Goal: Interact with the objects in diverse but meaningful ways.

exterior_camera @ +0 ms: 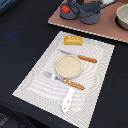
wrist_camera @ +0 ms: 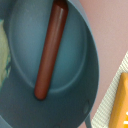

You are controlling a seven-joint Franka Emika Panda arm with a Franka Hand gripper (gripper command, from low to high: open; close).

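A sausage (wrist_camera: 51, 50) lies slanted inside a grey-blue pot (wrist_camera: 75, 75) at the far side, on the pink board (exterior_camera: 107, 26), beside a tomato (exterior_camera: 65, 8). On the mat (exterior_camera: 35, 80) nearer sit the loaf (exterior_camera: 73, 40), plate (exterior_camera: 69, 66), knife (exterior_camera: 80, 57) and fork (exterior_camera: 64, 80). Whether the gripper is open or closed cannot be told.

Black table (exterior_camera: 20, 30) with a striped placemat (exterior_camera: 37, 80) on it, plus a pinkish board (exterior_camera: 107, 30) at the back.
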